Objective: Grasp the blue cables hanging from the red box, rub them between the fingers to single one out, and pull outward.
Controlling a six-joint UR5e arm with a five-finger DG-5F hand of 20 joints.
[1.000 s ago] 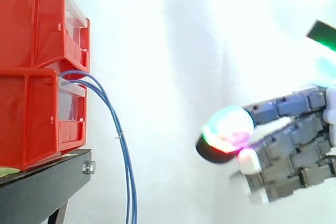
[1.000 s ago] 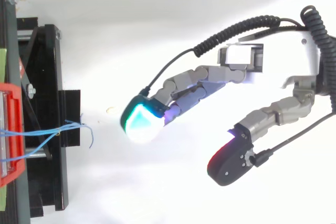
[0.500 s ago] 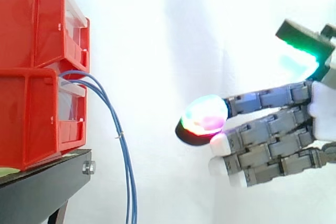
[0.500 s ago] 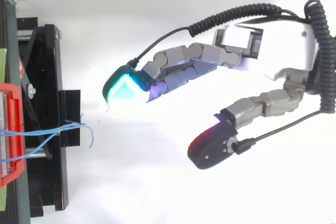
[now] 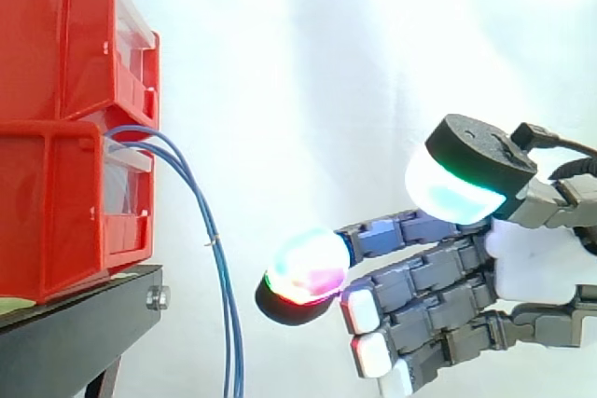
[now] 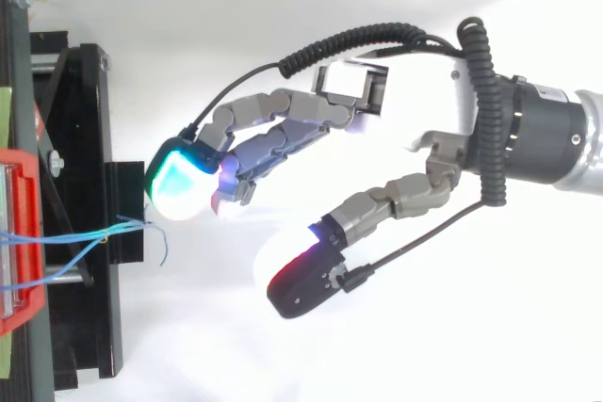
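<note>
At left of the side view, blue cables [image 5: 219,267] loop out of the lower red box [image 5: 56,202] and hang past the black stand [image 5: 84,319]. The hand [image 5: 527,263], lower right, hovers just short of them, fingers and thumb spread apart, holding nothing. The reach looks unfinished; next comes closing around the strands. Their lower ends run off the bottom edge, their number hard to make out

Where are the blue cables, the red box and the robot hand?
blue cables [image 5: 213,241]: side view, where they hang together.
red box [image 5: 56,202]: side view, lower bin's side wall.
robot hand [image 5: 527,263]: side view, its white palm.
</note>
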